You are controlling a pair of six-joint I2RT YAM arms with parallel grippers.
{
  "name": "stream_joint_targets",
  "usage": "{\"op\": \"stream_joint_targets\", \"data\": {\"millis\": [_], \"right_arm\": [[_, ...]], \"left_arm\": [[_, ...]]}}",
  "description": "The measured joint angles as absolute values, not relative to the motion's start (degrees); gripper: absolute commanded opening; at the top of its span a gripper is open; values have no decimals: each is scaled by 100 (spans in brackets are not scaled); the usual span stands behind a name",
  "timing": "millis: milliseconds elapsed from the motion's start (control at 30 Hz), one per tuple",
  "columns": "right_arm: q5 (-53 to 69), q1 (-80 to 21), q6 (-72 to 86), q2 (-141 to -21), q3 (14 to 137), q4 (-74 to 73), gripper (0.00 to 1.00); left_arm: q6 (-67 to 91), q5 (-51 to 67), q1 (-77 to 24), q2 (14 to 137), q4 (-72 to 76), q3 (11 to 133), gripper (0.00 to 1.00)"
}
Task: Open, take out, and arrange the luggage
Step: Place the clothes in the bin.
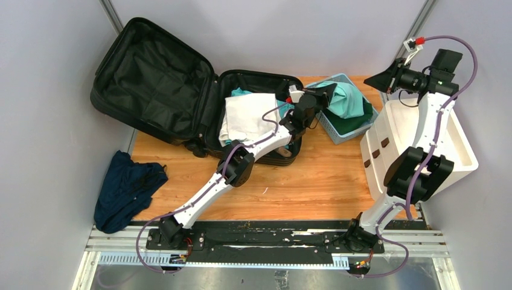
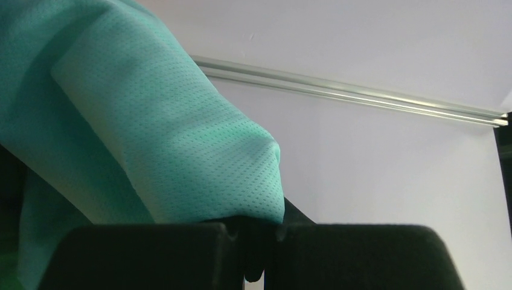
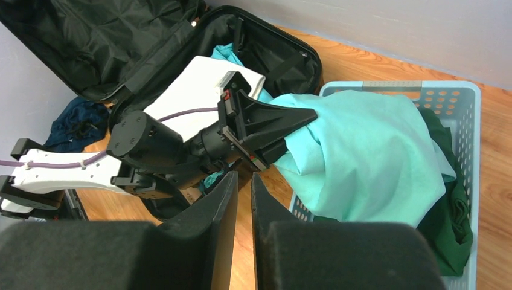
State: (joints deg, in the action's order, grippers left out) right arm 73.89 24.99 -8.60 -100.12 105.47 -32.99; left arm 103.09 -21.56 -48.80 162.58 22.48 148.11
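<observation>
The black luggage (image 1: 151,78) lies open at the back left, lid tilted up, and also shows in the right wrist view (image 3: 290,54). Its right half holds a folded white garment (image 1: 247,118) over a teal one. My left gripper (image 1: 323,96) is shut on a teal mesh garment (image 1: 347,99) and holds it over the light-blue basket (image 1: 338,138). The left wrist view shows the cloth (image 2: 169,133) pinched between the jaws of that gripper (image 2: 253,226). My right gripper (image 1: 371,81) is shut and empty, raised at the back right; in its own view (image 3: 243,175) it looks down on the basket.
A dark green garment (image 3: 453,223) lies in the basket (image 3: 477,121) under the teal one (image 3: 374,163). A white drawer unit (image 1: 422,139) stands at the right. A navy garment (image 1: 127,187) lies at the table's left edge.
</observation>
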Motion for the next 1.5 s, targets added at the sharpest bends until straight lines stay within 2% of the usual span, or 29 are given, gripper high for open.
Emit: {"op": "stream_joint_targets", "data": {"millis": [67,233,333,433,733,800,967,1033,1300,1500], "right_arm": [[7312,2462,-969,-10009,10444,-3306,19],[6888,2298,-1461,-10009,10162,-3553,21],[6584,2161,-1796,-10009,10136,-3760,21],[6316,2023,-2080,-10009,10134,-3922,22],[5588,1603,-2659,-10022,10132,-4294,23],[5422,1535,-2705,-10049,10130,-4331,25],[5017,1409,-2816,-10221,10125,-4392,46],[4877,1356,-2867,-10276,10095,-4418,49],[4246,1044,-3116,-10573,10018,-4464,52],[3520,921,-2873,-10674,9445,-4051,55]], "left_arm": [[10409,-2152,-4901,16263,2246,14807,6],[10324,-1894,-4928,16254,2338,14562,31],[10038,-1675,-4893,15979,2305,13743,34],[9741,-1356,-4864,15686,2045,13157,41],[8820,-856,-4718,14840,998,13004,60],[8619,-838,-4654,14654,899,12949,63],[8130,-729,-4508,14296,711,12877,63],[7977,-655,-4462,14226,652,12879,63],[7502,-91,-4340,14147,99,12641,64],[6696,478,-4180,13721,-185,12217,66]]}}
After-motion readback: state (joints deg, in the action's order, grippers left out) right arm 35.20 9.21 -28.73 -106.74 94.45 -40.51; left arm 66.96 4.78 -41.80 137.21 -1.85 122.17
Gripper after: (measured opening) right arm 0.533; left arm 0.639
